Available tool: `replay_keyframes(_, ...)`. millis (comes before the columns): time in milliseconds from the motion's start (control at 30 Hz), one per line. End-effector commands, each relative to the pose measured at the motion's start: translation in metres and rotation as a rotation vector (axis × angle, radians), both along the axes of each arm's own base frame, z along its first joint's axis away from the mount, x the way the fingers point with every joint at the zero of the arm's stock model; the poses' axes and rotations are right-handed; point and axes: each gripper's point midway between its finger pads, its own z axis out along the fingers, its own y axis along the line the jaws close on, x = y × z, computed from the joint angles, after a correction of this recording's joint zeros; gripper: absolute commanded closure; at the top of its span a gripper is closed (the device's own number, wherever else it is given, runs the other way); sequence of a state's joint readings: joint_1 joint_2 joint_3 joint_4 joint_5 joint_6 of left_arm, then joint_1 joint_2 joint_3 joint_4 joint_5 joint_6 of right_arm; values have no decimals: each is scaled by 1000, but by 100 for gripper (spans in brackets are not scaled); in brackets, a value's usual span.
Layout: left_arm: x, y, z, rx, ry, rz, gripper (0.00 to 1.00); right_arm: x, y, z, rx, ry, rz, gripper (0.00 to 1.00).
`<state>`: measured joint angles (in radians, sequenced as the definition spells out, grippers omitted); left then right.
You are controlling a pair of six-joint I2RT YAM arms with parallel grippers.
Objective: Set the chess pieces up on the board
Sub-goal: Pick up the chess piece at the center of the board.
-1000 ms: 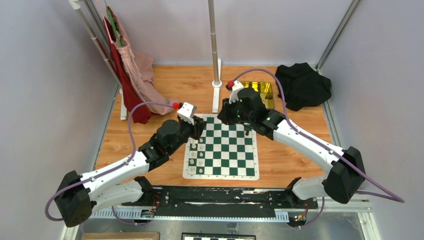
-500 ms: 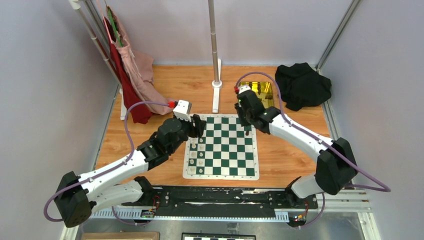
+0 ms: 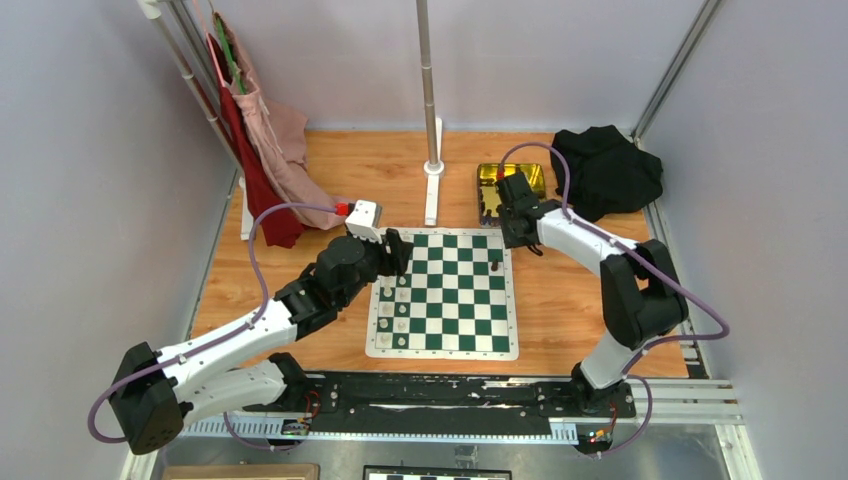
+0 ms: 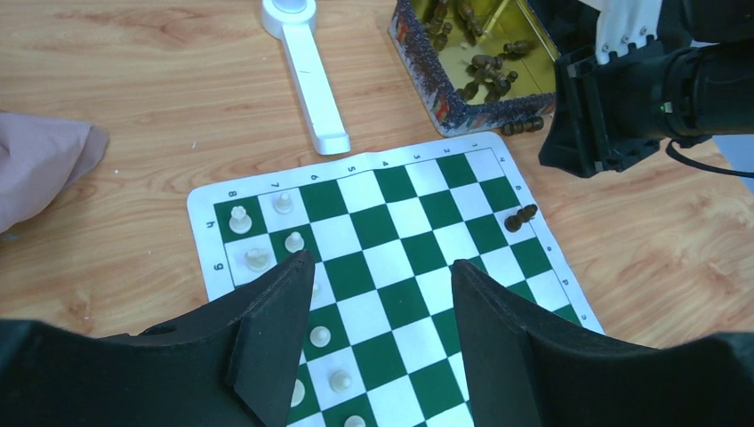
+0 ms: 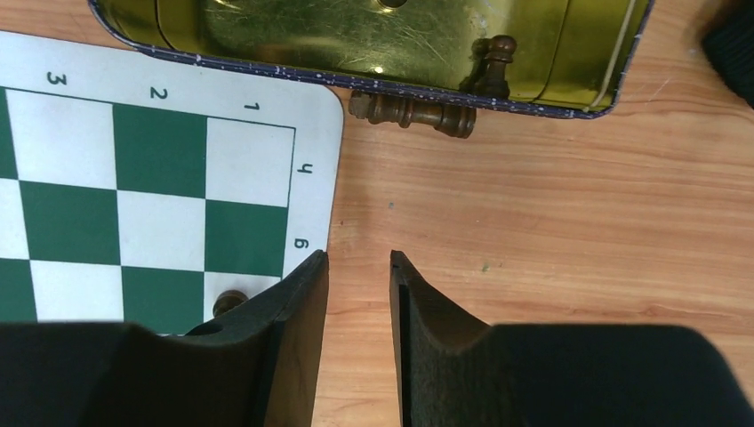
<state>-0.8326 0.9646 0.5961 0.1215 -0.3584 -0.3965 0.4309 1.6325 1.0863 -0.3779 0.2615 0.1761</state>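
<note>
The green-and-white board [image 3: 450, 300] lies mid-table. One dark brown chess piece [image 3: 494, 266] stands on a square at its right edge, also seen from the left wrist [image 4: 520, 217] and half hidden behind a finger in the right wrist view [image 5: 229, 302]. Several more dark pieces [image 4: 480, 62] lie in the gold tin, and one [image 5: 413, 111] lies on the wood beside it. My left gripper [image 4: 381, 262] hangs open and empty over the board's far left part [image 3: 397, 250]. My right gripper [image 5: 357, 255] is open and empty above bare wood, just off the board's far right corner [image 3: 518, 228].
Several cream-white pieces [image 4: 293, 240] stand in the board's left columns. The gold tin [image 3: 487, 178] sits behind the board's right corner, a black cloth [image 3: 605, 170] beyond it. A pole on a white foot [image 4: 311, 89] stands behind the board. Pink and red cloths [image 3: 260, 140] hang far left.
My right arm has swung off the board's far right part toward the tin, its jaws widening. My left gripper's jaws have opened over the board's far left corner.
</note>
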Motion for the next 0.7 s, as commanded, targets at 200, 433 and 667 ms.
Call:
replay_keyframes(200, 1, -4, 10, -26, -12, -7, 35, 28, -9, 1, -61, -1, -9, 58)
replay_keyframes(433, 2, -7, 7, -19, -10, -11, 35, 42, -16, -6, -132, 16, 26, 57)
replay_keyframes(667, 4, -7, 7, -15, -15, -7, 35, 53, -18, -15, -143, 36, 52, 57)
